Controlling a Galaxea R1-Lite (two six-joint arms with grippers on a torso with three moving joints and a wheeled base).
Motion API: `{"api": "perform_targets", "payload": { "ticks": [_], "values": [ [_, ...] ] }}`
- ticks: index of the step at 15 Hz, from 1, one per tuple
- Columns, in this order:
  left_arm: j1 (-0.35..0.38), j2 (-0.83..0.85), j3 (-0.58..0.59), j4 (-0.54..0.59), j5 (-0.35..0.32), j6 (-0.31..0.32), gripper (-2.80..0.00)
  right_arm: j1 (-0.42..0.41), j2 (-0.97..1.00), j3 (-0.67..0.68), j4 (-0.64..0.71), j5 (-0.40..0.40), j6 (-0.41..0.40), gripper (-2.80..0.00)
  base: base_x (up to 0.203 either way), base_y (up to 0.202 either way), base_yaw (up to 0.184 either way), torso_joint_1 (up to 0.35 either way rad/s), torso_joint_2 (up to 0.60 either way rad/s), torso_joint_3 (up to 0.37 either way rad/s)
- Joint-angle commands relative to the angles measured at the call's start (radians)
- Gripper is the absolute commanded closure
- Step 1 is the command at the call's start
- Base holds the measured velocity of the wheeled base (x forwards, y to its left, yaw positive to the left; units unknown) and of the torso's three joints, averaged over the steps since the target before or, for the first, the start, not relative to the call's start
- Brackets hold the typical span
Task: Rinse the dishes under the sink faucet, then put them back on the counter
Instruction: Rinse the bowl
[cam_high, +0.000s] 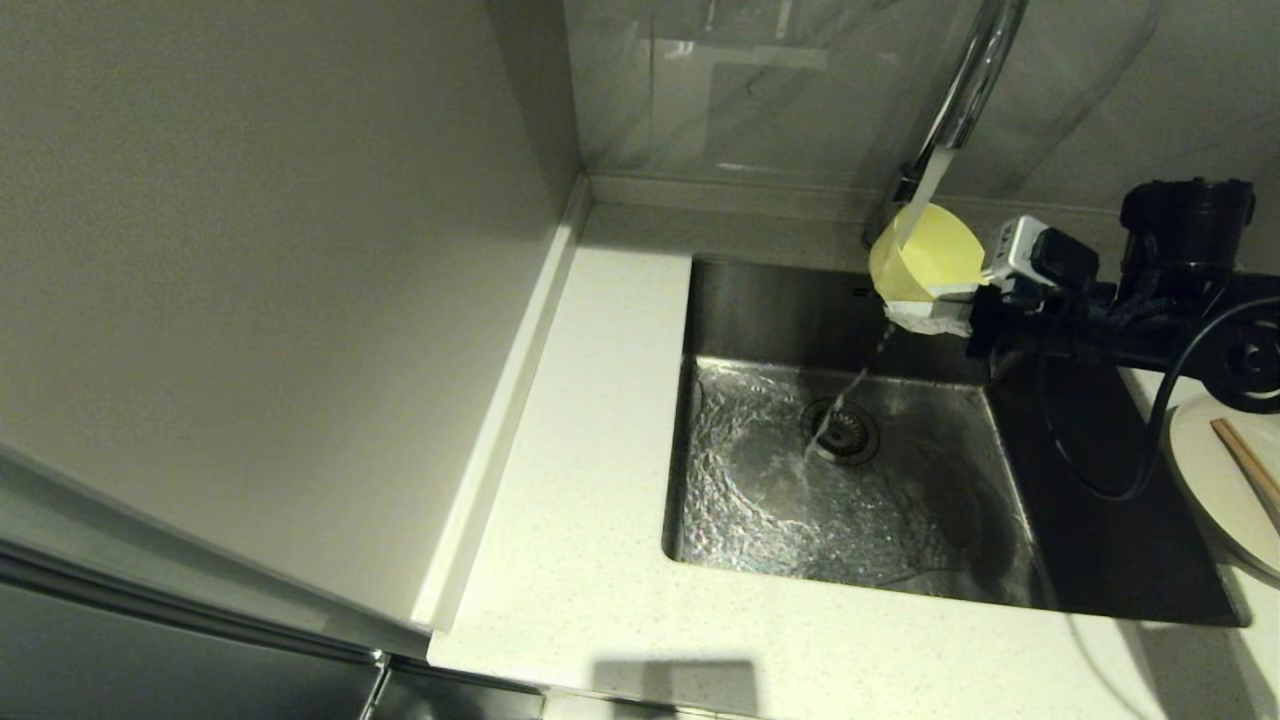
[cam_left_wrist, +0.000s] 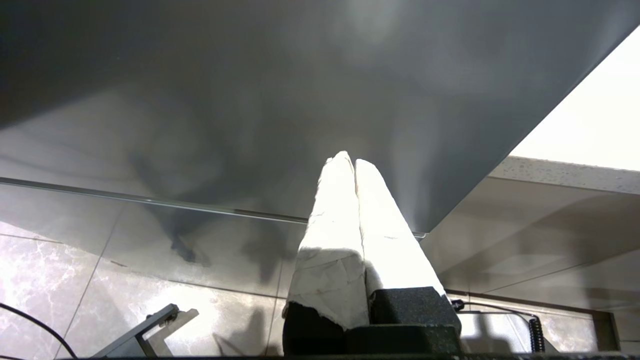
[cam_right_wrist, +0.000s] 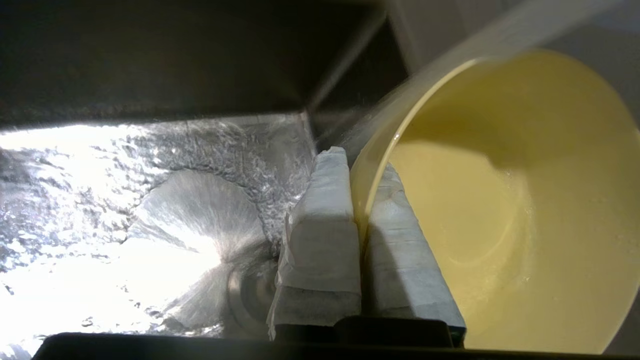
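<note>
My right gripper (cam_high: 935, 308) is shut on the rim of the pale yellow-green bowl (cam_high: 928, 252), one finger inside and one outside. It holds the bowl tilted over the back of the sink (cam_high: 1100, 570), under the chrome faucet (cam_high: 975, 80). Water runs from the spout into the bowl and spills down toward the round strainer drain (cam_high: 845, 432). In the right wrist view the bowl (cam_right_wrist: 525, 210) fills the frame beside the gripper (cam_right_wrist: 356, 162), above the wet basin (cam_right_wrist: 100, 200). The off-white plate (cam_high: 1215, 480) with the brown chopsticks (cam_high: 1250, 470) lies on the counter (cam_high: 590, 520) at the far right. My left gripper (cam_left_wrist: 349, 160) is shut and empty.
A grey wall panel (cam_high: 250, 300) bounds the counter on the left. A marbled backsplash (cam_high: 760, 90) rises behind the sink. The right arm's black cable (cam_high: 1100, 480) hangs over the basin's right side. The left wrist view shows floor tiles (cam_left_wrist: 100, 280) and a grey cabinet face.
</note>
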Motion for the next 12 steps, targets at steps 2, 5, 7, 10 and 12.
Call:
{"api": "perform_targets", "payload": {
  "ticks": [2,5,7,10,12],
  "values": [
    [0.000,-0.002,0.000,0.000,0.000,-0.001,0.00,-0.002,0.007,0.052,-0.004,-0.018,-0.153,0.00,0.000,0.000,0.000,0.000,0.00,0.000],
    [0.000,-0.002,0.000,0.000,0.000,-0.001,0.00,-0.052,-0.019,0.129,0.001,-0.019,-0.239,0.00,0.000,0.000,0.000,0.000,0.00,0.000],
    [0.000,-0.002,0.000,0.000,0.000,-0.001,0.00,-0.056,-0.022,0.138,-0.008,-0.016,-0.254,0.00,0.000,0.000,0.000,0.000,0.00,0.000],
    [0.000,-0.002,0.000,0.000,0.000,-0.001,0.00,-0.055,-0.040,0.224,-0.048,0.018,-0.296,0.00,0.000,0.000,0.000,0.000,0.00,0.000],
    [0.000,-0.002,0.000,0.000,0.000,-0.001,0.00,-0.049,-0.063,0.313,-0.066,0.049,-0.295,0.00,0.000,0.000,0.000,0.000,0.00,0.000]
  ]
}}
